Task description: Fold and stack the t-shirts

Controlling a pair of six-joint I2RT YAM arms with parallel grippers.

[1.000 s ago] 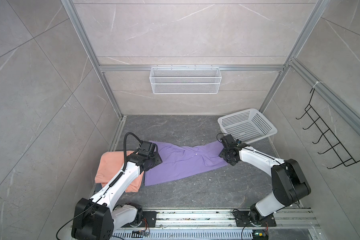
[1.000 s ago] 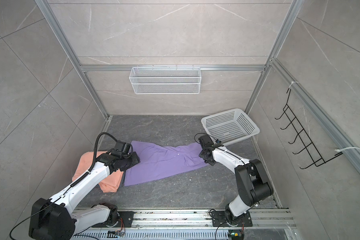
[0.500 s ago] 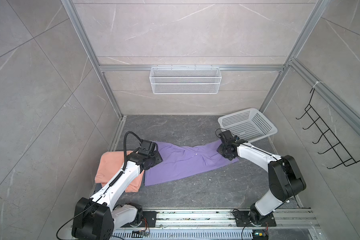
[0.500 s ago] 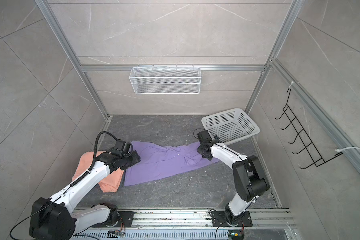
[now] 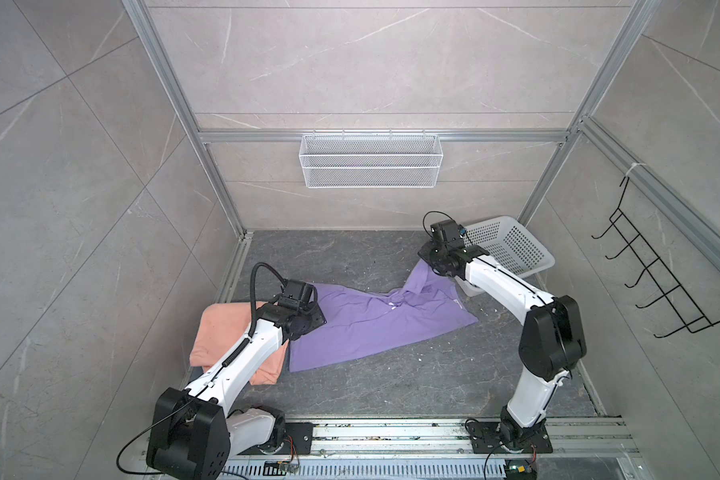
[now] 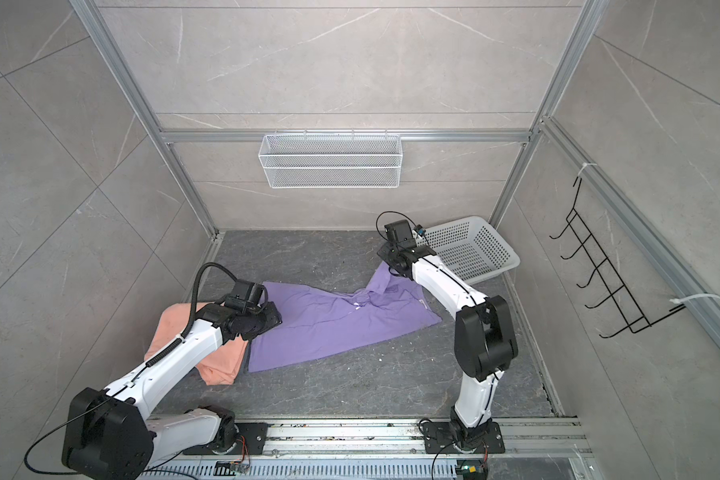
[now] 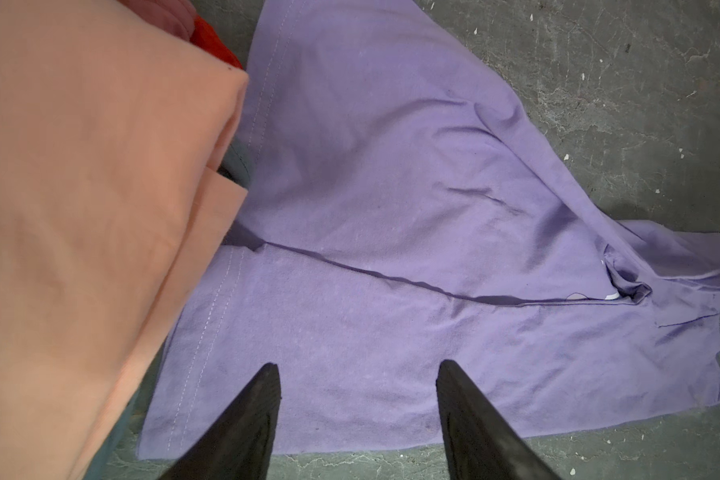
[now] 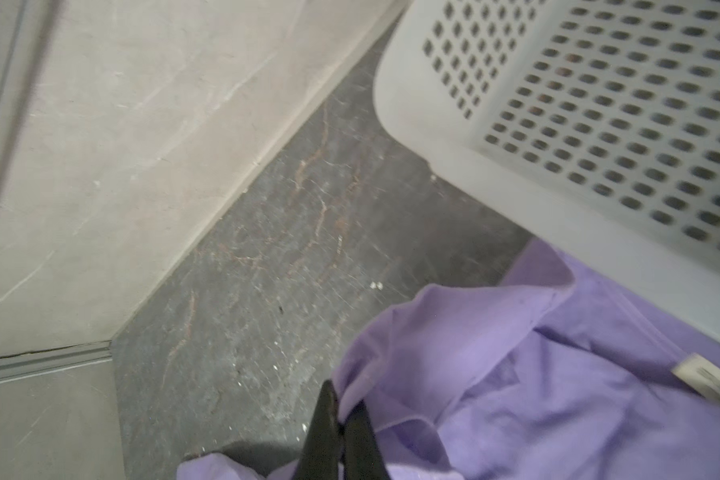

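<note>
The lavender t-shirt (image 5: 371, 328) (image 6: 329, 328) lies spread and creased on the dark floor. My right gripper (image 8: 344, 399) is shut on a fold at the shirt's right end (image 8: 558, 395) and holds that corner raised off the floor beside the basket (image 5: 427, 266). The salmon t-shirt (image 5: 221, 332) (image 7: 80, 208) lies folded at the left, partly under my left arm. Just above the lavender t-shirt's (image 7: 391, 208) left hem, my left gripper (image 7: 356, 365) (image 5: 308, 322) is open with nothing between its fingers.
A white perforated basket (image 5: 512, 249) (image 8: 599, 104) stands tilted at the back right, close to my right wrist. A wire basket (image 5: 371, 166) hangs on the back wall and a black hook rack (image 5: 661, 282) on the right wall. Red and teal cloth (image 7: 213, 41) peeks from under the salmon shirt.
My right gripper has shut on the lavender shirt's right end and lifted it up and back toward the basket. The left arm has not moved.
</note>
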